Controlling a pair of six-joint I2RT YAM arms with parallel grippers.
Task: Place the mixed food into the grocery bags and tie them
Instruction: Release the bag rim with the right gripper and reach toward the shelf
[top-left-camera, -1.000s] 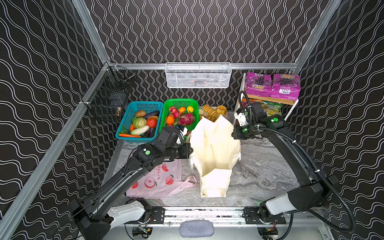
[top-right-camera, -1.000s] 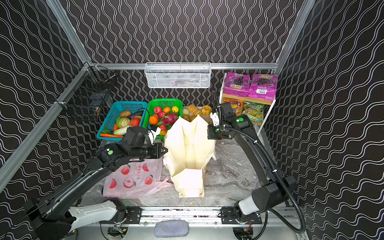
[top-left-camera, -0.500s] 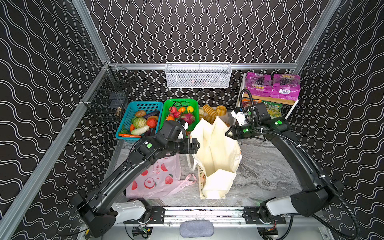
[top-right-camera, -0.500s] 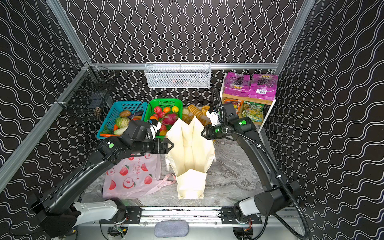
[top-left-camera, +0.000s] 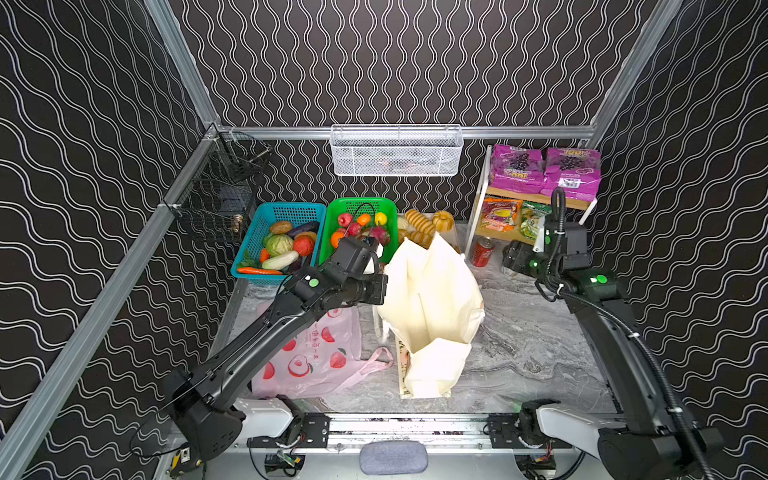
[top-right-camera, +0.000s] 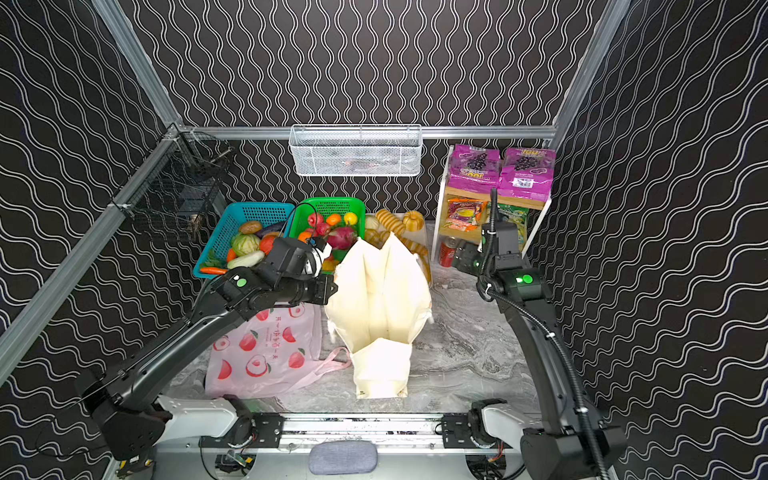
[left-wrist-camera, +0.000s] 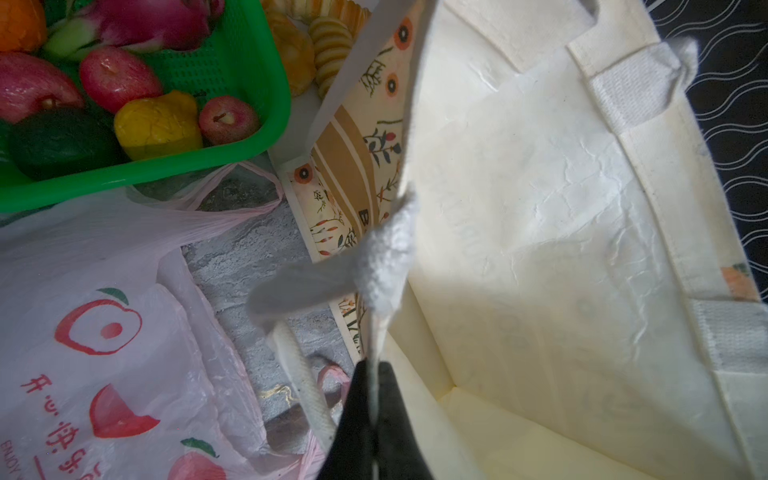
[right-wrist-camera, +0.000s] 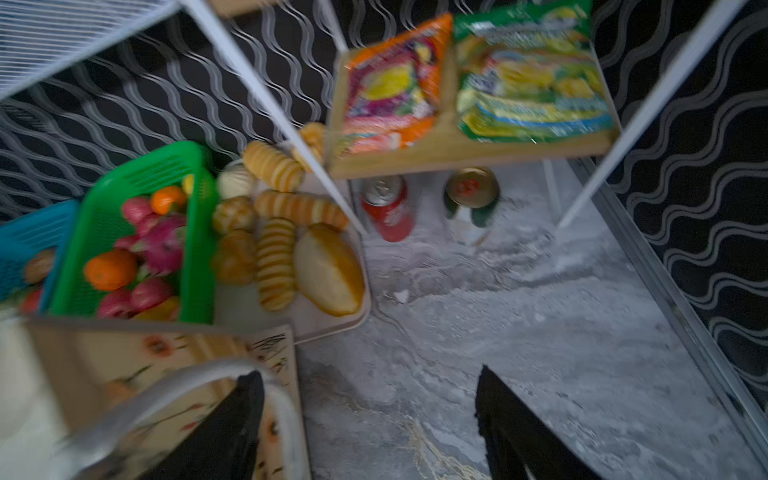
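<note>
The left gripper (left-wrist-camera: 373, 374) is pinching the rim of the cream tote (left-wrist-camera: 540, 216) for loading, while the right gripper (right-wrist-camera: 368, 376) is hovering open-jawed and empty, probably needing to reach the red soda can (right-wrist-camera: 388, 210) next.

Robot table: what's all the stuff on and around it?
cream tote: one, cream, standing open mid-table
pink plastic bag: one, pink with red fruits, flat left of tote
blue basket: one, blue, back left, holds vegetables
green basket: one, green, beside the blue, holds toy fruits
bread loaves: several, golden, behind the tote
shelf: one, white and wood, back right
purple packets: two, purple, shelf top
snack bags: two, orange and green, lower shelf
red soda can: one, red, under the shelf
white wire basket: one, white, back rail
black wire basket: one, black, left wall
left gripper: one, black, shut on tote's rim
right gripper: one, black, open, near the shelf
</note>
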